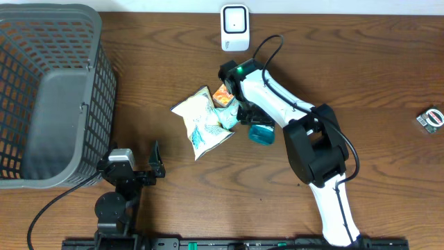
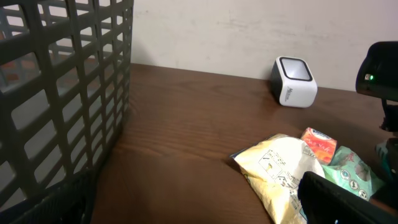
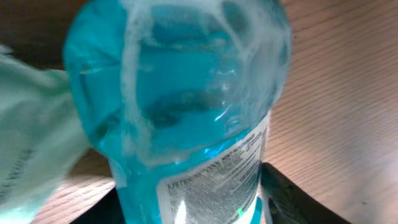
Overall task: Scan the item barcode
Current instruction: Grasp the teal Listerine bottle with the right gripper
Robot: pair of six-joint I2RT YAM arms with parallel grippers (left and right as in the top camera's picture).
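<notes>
A blue liquid bottle (image 1: 262, 133) lies on the table beside several snack packets. My right gripper (image 1: 251, 119) reaches down over it. In the right wrist view the bottle (image 3: 186, 106) fills the frame, its white printed label (image 3: 214, 180) facing the camera. The right gripper (image 3: 186, 202) has a dark finger at each side of the bottle. No barcode can be made out on the label. The white scanner (image 1: 234, 28) stands at the table's far edge, also visible as the scanner (image 2: 293, 81) in the left wrist view. My left gripper (image 1: 142, 167) rests open near the front edge, holding nothing.
A large grey basket (image 1: 48, 97) occupies the left side. A pale yellow snack bag (image 1: 201, 121), an orange packet (image 1: 223, 95) and a green packet (image 1: 227, 114) lie just left of the bottle. A small object (image 1: 431, 118) sits at the far right.
</notes>
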